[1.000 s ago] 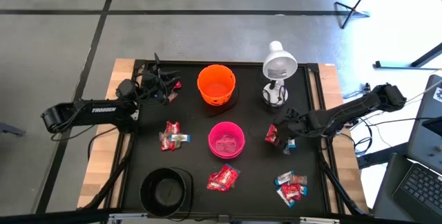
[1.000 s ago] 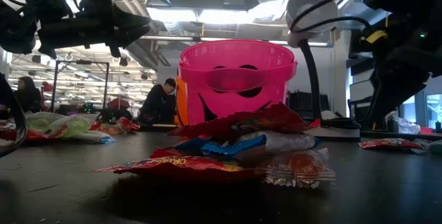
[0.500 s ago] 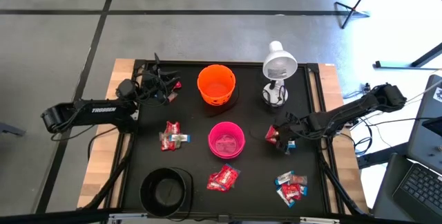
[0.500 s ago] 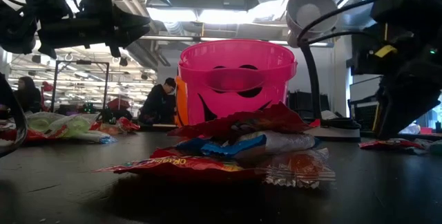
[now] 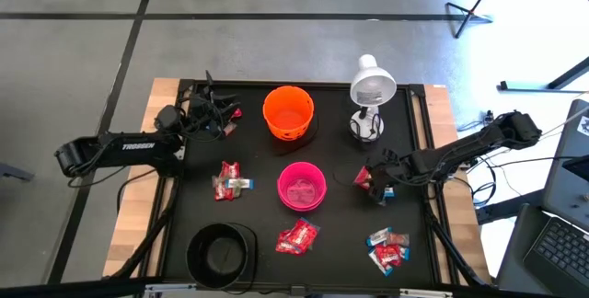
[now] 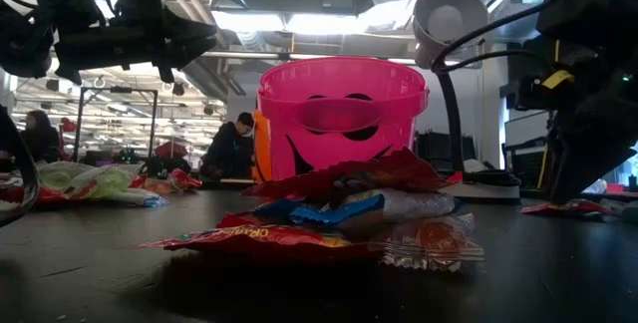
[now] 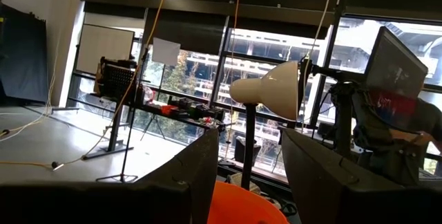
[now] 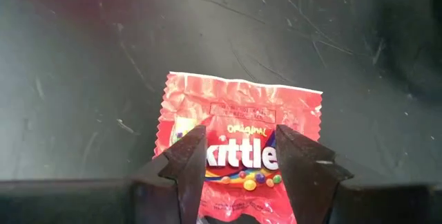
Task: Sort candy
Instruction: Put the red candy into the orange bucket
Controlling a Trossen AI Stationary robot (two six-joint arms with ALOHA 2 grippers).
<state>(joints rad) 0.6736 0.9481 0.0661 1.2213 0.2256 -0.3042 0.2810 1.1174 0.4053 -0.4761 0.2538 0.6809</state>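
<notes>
From above, the right tool [image 5: 375,180] sits over a shiny red wrapped candy packet [image 5: 363,179] on the black bench [image 5: 258,201], far nearer than the left tool [image 5: 210,112]. Its wrist view shows fingers [image 8: 188,156] apart, straddling the packet [image 8: 238,148], unclamped.

Open lanes and blockers on the bench [image 5: 258,165]

Your right pincer [image 5: 373,181] sits over a red packet [image 8: 238,151], hemmed by the lamp [image 5: 371,86] just behind and the pink bowl [image 5: 302,186] to its side. You have bare mat between that bowl and the left candy pile [image 5: 228,179]. The orange bowl [image 5: 288,111] stands beside your left pincer [image 5: 221,111].
</notes>
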